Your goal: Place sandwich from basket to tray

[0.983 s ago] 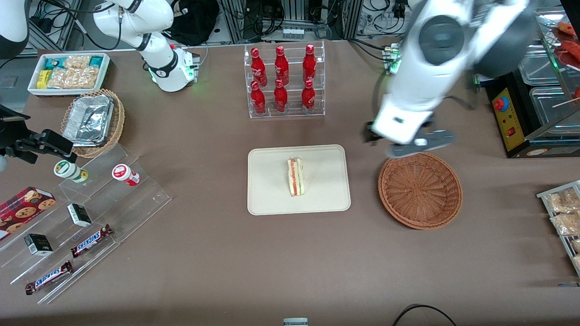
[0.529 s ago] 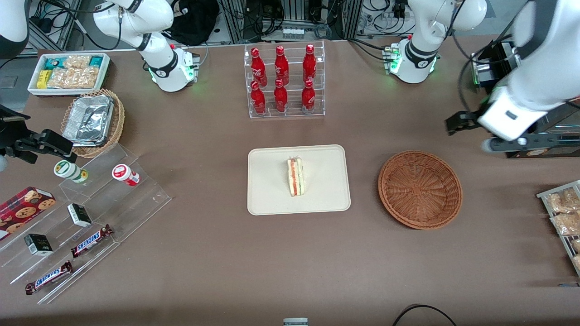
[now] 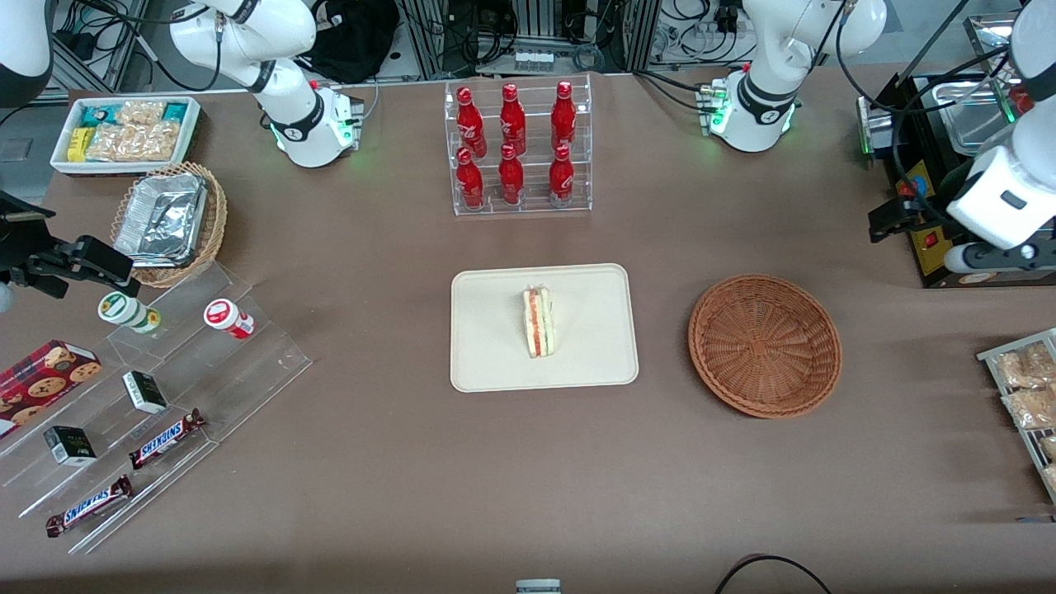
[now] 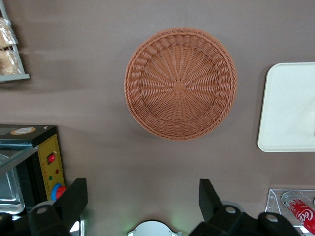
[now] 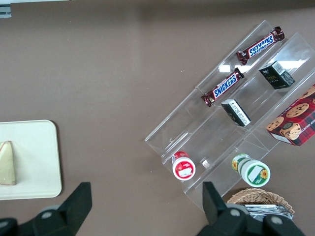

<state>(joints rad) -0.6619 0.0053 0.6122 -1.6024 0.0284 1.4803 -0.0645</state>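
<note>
The sandwich (image 3: 538,322) lies on its side on the tray (image 3: 487,363) in the middle of the worktop (image 3: 396,487), its striped filling edge showing. The basket (image 3: 765,345) sits beside the tray, toward my end of the worktop, with nothing in it. My hand (image 4: 142,201) hangs high, well apart from both, near the black machine (image 3: 936,223) at the worktop's edge; its fingers (image 4: 74,199) are spread wide and hold nothing
</note>
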